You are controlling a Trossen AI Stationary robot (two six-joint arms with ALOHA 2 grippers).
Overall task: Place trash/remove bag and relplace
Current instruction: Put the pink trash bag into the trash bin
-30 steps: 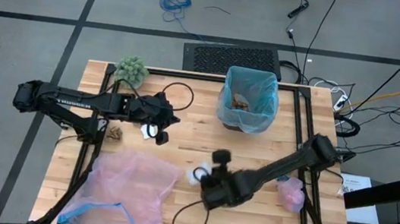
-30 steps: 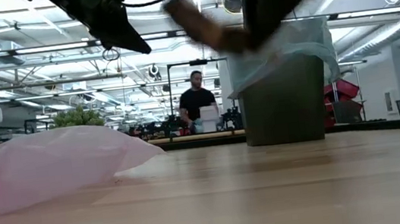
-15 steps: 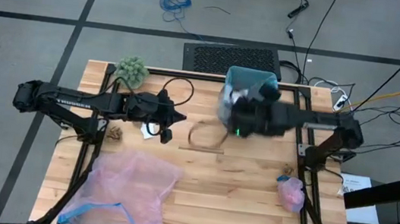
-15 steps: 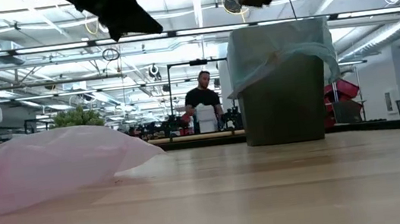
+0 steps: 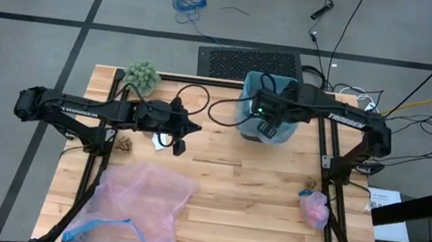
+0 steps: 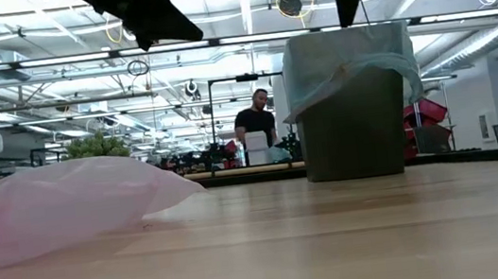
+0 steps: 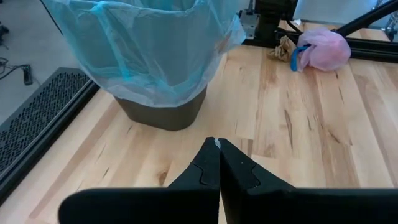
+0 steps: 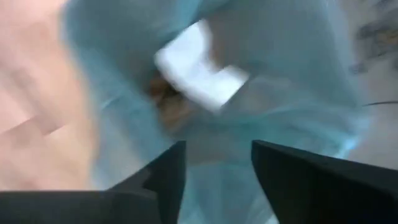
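The brown square bin lined with the light-blue bag (image 5: 269,107) stands at the table's far side; it also shows in the low view (image 6: 351,98) and the left wrist view (image 7: 149,56). My right gripper (image 5: 269,126) hangs over the bin, pointing down, open (image 8: 217,162). A white paper piece (image 8: 199,65) and brown scraps lie inside the bag below it. My left gripper (image 5: 190,129) is shut and empty (image 7: 217,162), above the table left of the bin. A pink wad (image 5: 314,207) and a brown scrap (image 5: 122,143) lie on the table.
A translucent pink bag with a blue rim (image 5: 139,207) lies spread at the table's near left. A fuzzy green ball (image 5: 142,75) sits at the far left corner. A brown scrap (image 7: 285,46) lies beside the pink wad. A person stands in the room behind (image 6: 257,124).
My right gripper has swung from the table's near middle, up and toward the far edge, to a place over the bin, and now points down into it. The white paper piece it carried now shows apart from its fingers, inside the bag.
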